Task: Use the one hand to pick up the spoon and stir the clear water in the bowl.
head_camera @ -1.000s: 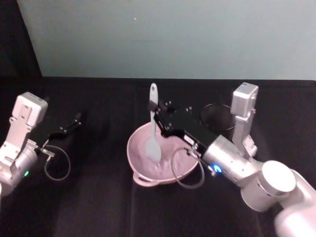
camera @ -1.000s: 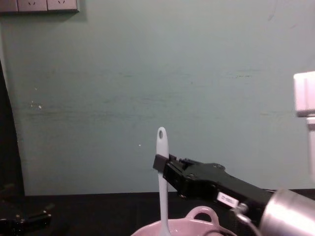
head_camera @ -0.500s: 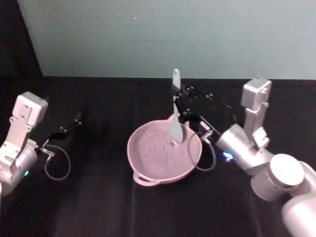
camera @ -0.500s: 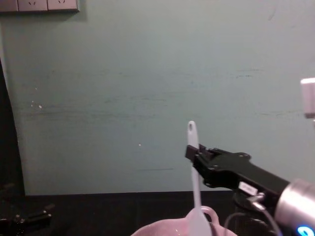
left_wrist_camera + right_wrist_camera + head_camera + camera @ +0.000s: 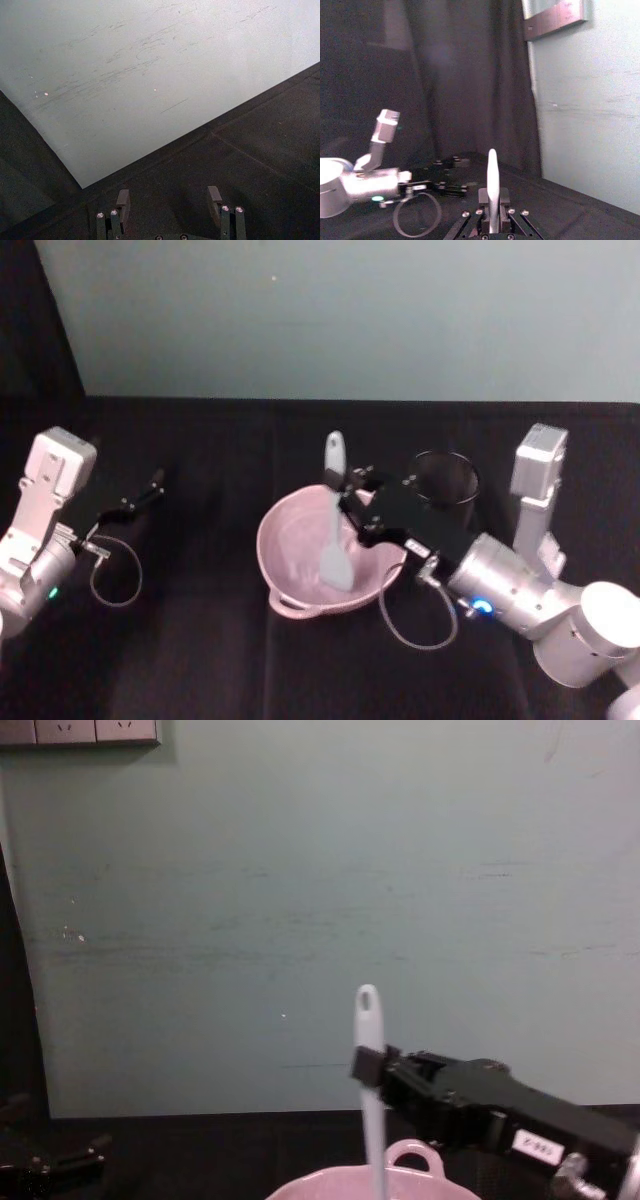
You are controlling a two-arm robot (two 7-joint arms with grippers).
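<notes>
The spoon (image 5: pixel 331 520), slim white plastic with an oval hole at its tip, stands almost upright in the head view. Its broad flat scoop is down inside the glossy pale pink bowl (image 5: pixel 288 540), toward the near side. My right gripper (image 5: pixel 341 492) is clamped on the handle below the hole, its flat black body reaching in over the bowl's right rim. A black wire-mesh cup (image 5: pixel 447 478) stands just behind it on the black cloth table (image 5: pixel 200 640). My left gripper (image 5: pixel 150 486) lies idle far to the left, well apart from the bowl. In the left wrist view its fingers (image 5: pixel 123 200) stand apart with nothing between them. In the right wrist view the handle rises straight from between my pinched pads. From the chest, the handle is vertical before the matte teal wall (image 5: pixel 200 920), with the bowl's rounded loop handle (image 5: pixel 412 1154) just beside it.
</notes>
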